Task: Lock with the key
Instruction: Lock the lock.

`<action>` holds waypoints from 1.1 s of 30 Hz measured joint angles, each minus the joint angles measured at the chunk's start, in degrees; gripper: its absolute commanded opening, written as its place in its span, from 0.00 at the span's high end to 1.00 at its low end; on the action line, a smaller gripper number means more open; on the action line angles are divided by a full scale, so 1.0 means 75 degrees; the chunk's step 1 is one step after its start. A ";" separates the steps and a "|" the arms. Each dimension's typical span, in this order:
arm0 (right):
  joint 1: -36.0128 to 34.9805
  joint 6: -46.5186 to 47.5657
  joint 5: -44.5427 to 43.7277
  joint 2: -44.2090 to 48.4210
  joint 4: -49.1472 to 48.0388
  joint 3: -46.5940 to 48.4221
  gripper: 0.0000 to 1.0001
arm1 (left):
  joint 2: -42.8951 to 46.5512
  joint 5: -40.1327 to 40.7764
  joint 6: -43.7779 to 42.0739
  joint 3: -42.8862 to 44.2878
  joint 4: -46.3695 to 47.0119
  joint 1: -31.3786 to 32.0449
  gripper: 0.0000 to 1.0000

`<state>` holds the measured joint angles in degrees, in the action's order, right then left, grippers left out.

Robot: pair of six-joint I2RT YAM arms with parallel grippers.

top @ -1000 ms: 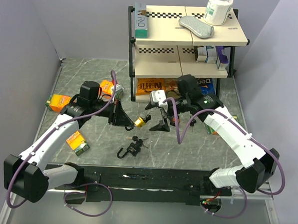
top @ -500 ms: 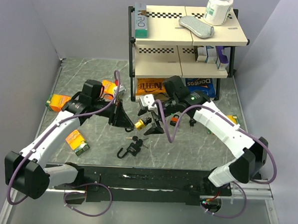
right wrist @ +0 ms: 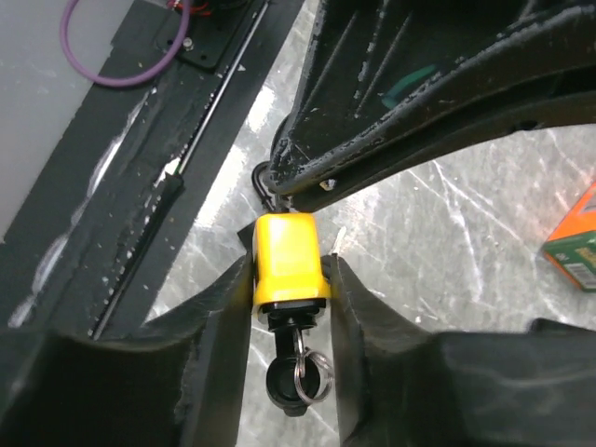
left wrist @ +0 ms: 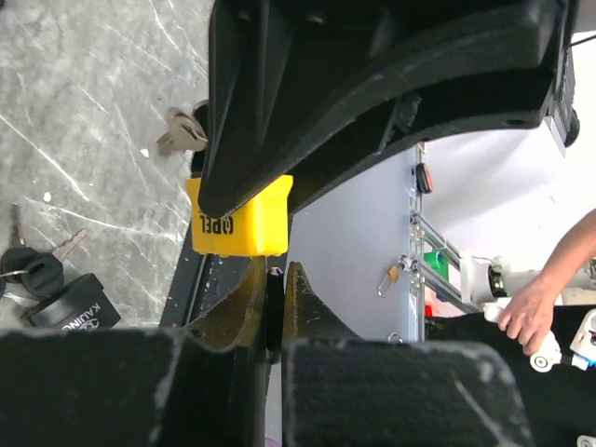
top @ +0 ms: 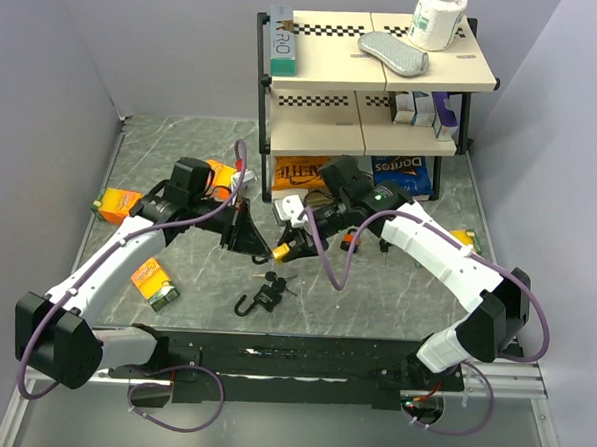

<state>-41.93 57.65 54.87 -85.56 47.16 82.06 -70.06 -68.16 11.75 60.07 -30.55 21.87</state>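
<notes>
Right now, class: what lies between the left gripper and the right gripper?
The yellow padlock, key inserted: left gripper at its shackle, right gripper flanking its body. Clearest in the right wrist view.

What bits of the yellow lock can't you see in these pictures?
Shackle: right wrist view, the left claw mostly covers it, so open or shut is unclear.
Key: top view, too small, lost beside the right claw.
Padlock, keyhole end: left wrist view, behind the right claw.

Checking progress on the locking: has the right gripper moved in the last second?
Yes: the right gripper moved left onto the yellow padlock.
</notes>
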 measured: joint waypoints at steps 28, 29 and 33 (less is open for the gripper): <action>0.1209 -1.1543 0.2323 -0.0070 -0.6808 -0.1649 1.00 | 0.4911 0.4095 -0.6685 -0.2011 0.1547 0.0927 0.27; 0.1207 -1.1797 0.2355 -0.0087 -0.7053 -0.1649 1.00 | 0.4852 0.4310 -0.6951 -0.2040 0.1580 0.1061 0.31; 0.1142 -1.2109 0.2381 -0.0111 -0.7166 -0.1638 1.00 | 0.4596 0.5400 -0.7854 -0.2116 0.1824 0.1775 0.46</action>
<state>-33.36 -33.17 72.73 -86.39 -6.59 69.78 -35.59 -27.66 -47.16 44.21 -16.86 35.18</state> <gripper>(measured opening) 0.419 0.643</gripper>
